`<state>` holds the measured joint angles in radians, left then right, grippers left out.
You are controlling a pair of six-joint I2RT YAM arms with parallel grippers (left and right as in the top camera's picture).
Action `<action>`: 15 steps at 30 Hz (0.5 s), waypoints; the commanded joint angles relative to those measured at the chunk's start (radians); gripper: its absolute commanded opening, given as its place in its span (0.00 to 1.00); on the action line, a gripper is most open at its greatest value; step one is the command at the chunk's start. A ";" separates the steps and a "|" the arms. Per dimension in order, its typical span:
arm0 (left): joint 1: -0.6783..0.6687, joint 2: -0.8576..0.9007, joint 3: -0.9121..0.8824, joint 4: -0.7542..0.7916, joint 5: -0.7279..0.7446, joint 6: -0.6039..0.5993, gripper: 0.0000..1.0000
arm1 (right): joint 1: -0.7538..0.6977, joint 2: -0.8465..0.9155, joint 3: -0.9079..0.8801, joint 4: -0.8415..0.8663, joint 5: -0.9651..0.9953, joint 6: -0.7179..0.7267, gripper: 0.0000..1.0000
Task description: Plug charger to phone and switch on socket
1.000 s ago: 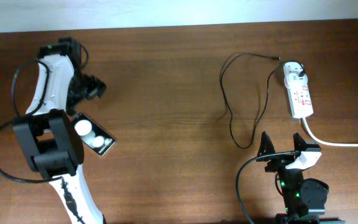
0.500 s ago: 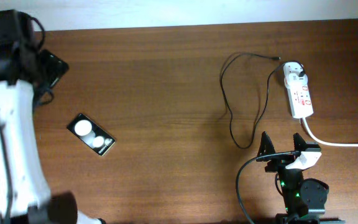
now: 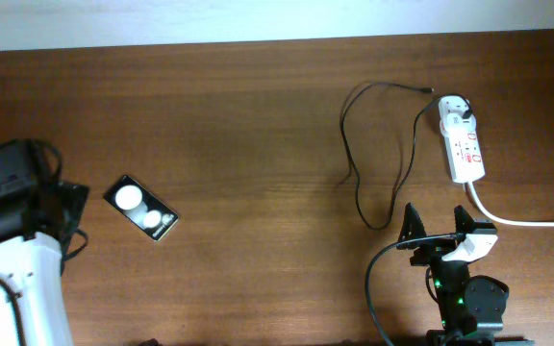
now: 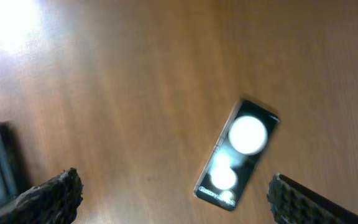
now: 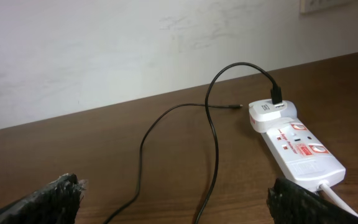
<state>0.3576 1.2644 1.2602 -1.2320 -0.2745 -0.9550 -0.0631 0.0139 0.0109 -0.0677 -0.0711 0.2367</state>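
Hovering left gripper is spread wide and empty; the phone lies flat on the table just to its right, not touching. Right gripper is also wide open and empty, near the socket; the charger is plugged into the socket's far end.

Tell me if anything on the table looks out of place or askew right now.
The phone lies skewed on the left, far from the charger, whose connector tip lies loose by the socket on the right. Nothing looks spilled or damaged.
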 commanded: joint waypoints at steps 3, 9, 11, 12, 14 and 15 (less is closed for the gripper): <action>0.164 -0.002 -0.073 0.000 0.127 -0.126 0.99 | -0.003 -0.008 -0.005 -0.005 0.005 0.006 0.99; 0.072 0.101 -0.243 0.285 0.254 0.114 0.99 | -0.003 -0.008 -0.005 -0.005 0.005 0.006 0.99; -0.005 0.189 -0.242 0.370 0.263 0.215 0.99 | -0.003 -0.008 -0.005 -0.005 0.005 0.006 0.99; -0.030 0.214 -0.242 0.386 0.242 0.216 0.99 | -0.003 -0.008 -0.005 -0.005 0.005 0.006 0.99; -0.079 0.255 -0.240 0.407 0.187 0.220 0.99 | -0.003 -0.008 -0.005 -0.005 0.005 0.006 0.99; -0.104 0.272 -0.233 0.415 0.163 0.235 0.99 | -0.003 -0.008 -0.005 -0.005 0.005 0.006 0.99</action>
<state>0.3035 1.4994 1.0237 -0.8299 -0.0460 -0.7780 -0.0631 0.0139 0.0109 -0.0677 -0.0711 0.2367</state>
